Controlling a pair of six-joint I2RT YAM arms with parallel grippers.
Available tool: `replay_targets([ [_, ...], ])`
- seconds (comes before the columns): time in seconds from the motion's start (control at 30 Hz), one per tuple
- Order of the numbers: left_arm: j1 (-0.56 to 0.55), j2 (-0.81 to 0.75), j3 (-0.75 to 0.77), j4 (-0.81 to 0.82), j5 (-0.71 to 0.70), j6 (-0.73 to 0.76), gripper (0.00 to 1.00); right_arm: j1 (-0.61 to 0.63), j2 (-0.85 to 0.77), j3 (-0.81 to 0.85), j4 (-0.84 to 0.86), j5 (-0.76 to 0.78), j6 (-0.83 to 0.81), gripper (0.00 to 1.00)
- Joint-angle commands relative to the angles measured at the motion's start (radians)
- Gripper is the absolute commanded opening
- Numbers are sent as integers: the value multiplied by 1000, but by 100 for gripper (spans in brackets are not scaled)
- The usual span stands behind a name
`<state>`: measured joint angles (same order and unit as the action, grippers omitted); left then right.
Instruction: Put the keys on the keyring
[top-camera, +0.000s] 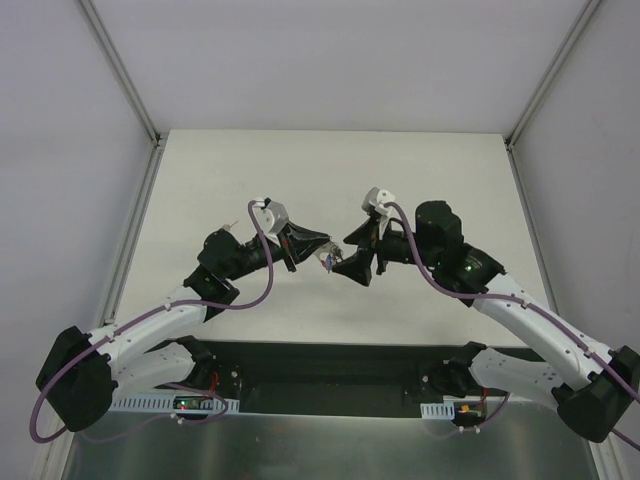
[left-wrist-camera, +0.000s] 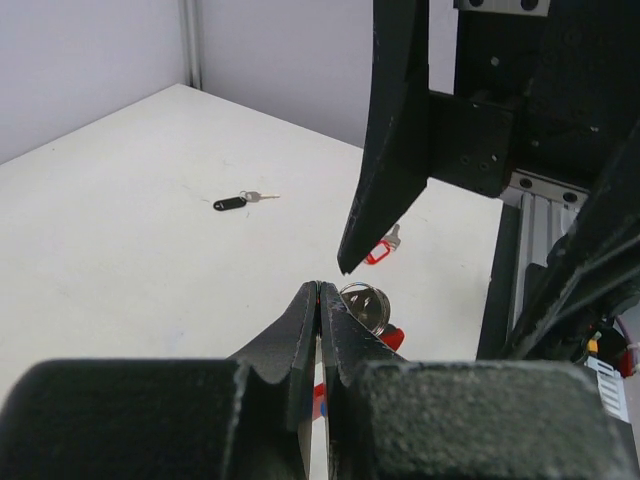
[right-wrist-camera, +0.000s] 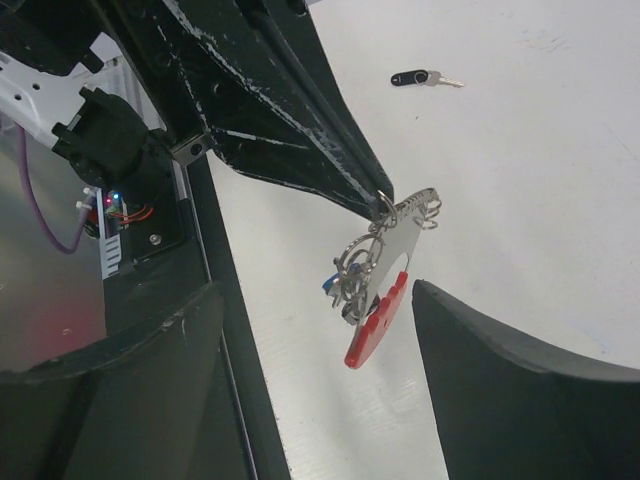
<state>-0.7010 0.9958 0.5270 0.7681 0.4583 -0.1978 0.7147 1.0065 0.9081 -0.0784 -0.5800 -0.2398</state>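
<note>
The right gripper (right-wrist-camera: 316, 288) stood wide open and empty near the keyring (right-wrist-camera: 378, 322), a curved red plastic band with silver metal rings, hanging from the tightly closed left gripper (right-wrist-camera: 383, 205) above the white table (right-wrist-camera: 520, 180), where a black-headed silver key (right-wrist-camera: 415, 77) lay farther away.

Counter (top-camera: 330, 170): white, matte, lying flat and filling the middle of the top view; walls (top-camera: 330, 60): pale panels standing around it on the far, left and right sides; frame posts (top-camera: 120, 70): two silver metal bars rising at the far corners; black strip (top-camera: 330, 365): running across the counter's near edge; metal sheet (top-camera: 330, 445): brushed grey, lying nearest the camera; slotted ducts (top-camera: 150, 403): white, sitting along the strip's near side, one toward each end.
</note>
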Motion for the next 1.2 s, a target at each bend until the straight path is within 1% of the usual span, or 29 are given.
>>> replay_targets([
  [0.0, -6, 1, 2, 115, -33, -34, 0, 66, 17, -2, 48, 217, -15, 79],
  [0.1, -6, 1, 1, 128, -36, -40, 0, 104, 52, 0, 52, 323, -48, 79],
  [0.2, -5, -2, -4, 140, -46, -42, 0, 115, 83, -3, 74, 356, -50, 77],
  [0.3, -6, -5, -7, 154, -47, -45, 0, 123, 109, -2, 101, 370, -56, 73],
  [0.4, -6, -3, -12, 163, -49, -49, 0, 129, 121, -2, 111, 359, -58, 59],
  [0.43, -6, -5, -13, 166, -52, -51, 0, 129, 126, 0, 112, 355, -58, 47],
  [0.5, -6, -5, -16, 168, -61, -51, 0, 129, 123, 0, 111, 347, -58, 34],
  [0.53, -5, -9, -18, 174, -64, -51, 0, 131, 119, 0, 111, 345, -61, 18],
  [0.63, -6, -17, -30, 188, -90, -52, 0, 131, 112, 9, 89, 354, -81, 1],
  [0.73, -6, -31, -45, 191, -101, -55, 0, 129, 98, 23, 37, 388, -115, 1],
  [0.8, -6, -37, -56, 183, -99, -57, 2, 129, 90, 44, 10, 405, -153, 1],
  [1.0, -6, -92, -91, 102, -109, -52, 7, 127, 78, 106, -90, 402, -240, 1],
  [1.1, -6, -128, -104, 50, -115, -37, 15, 129, 73, 132, -130, 362, -265, 1],
  [1.13, -6, -138, -104, 36, -116, -31, 19, 127, 75, 141, -156, 349, -282, 1],
  [1.17, -6, -143, -96, 24, -109, -16, 25, 129, 75, 147, -167, 329, -286, 1],
])
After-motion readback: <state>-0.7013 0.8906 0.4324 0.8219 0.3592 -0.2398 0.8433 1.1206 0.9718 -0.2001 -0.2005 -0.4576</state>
